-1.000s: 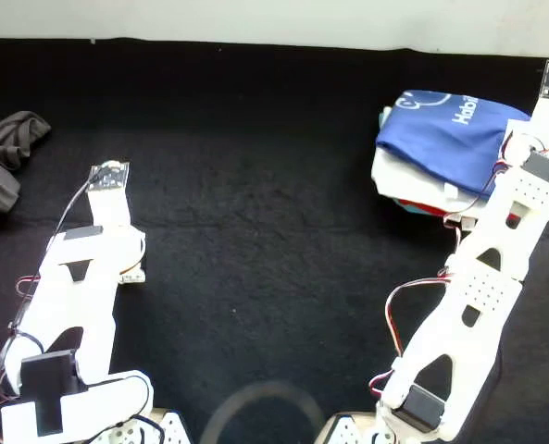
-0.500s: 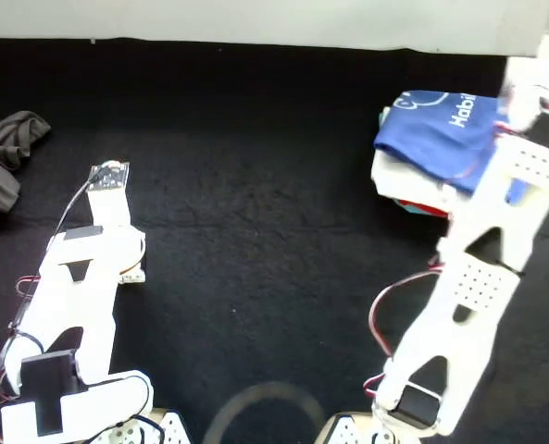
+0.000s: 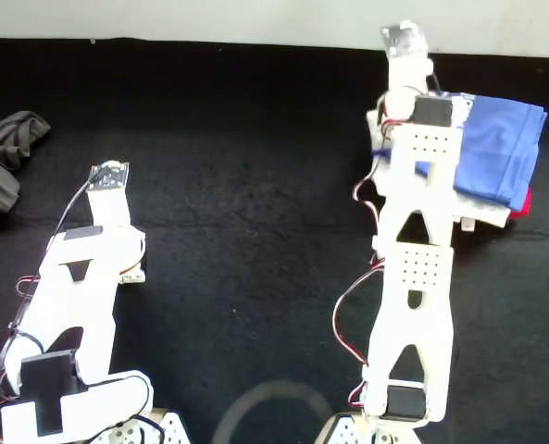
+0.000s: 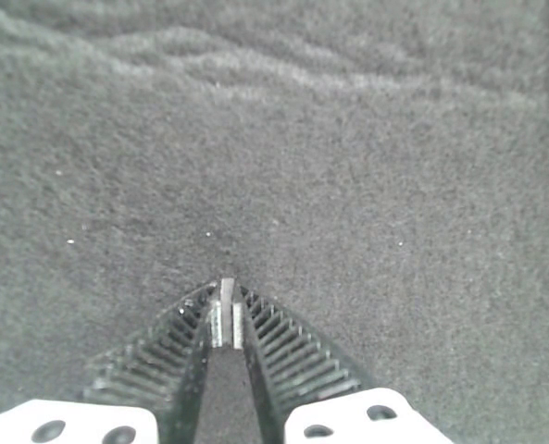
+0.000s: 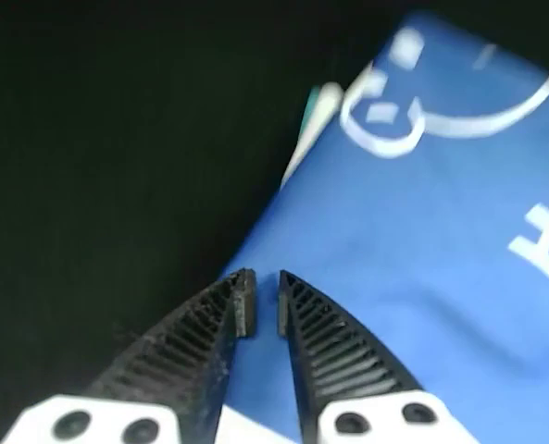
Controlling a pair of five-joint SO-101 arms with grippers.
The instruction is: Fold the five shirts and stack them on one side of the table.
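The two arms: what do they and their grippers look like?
Both the left arm and the right arm are flat white plastic links with black motors; thin red and black cables loop alongside. The left gripper and right gripper have dark ribbed tapering fingers on white mounts.

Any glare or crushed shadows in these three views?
High view: even light, no glare on the black cloth, faint ring artefact at the bottom edge. Left wrist view: cloth brightly lit. Right wrist view: cloth beside the blue shirt drops to black.
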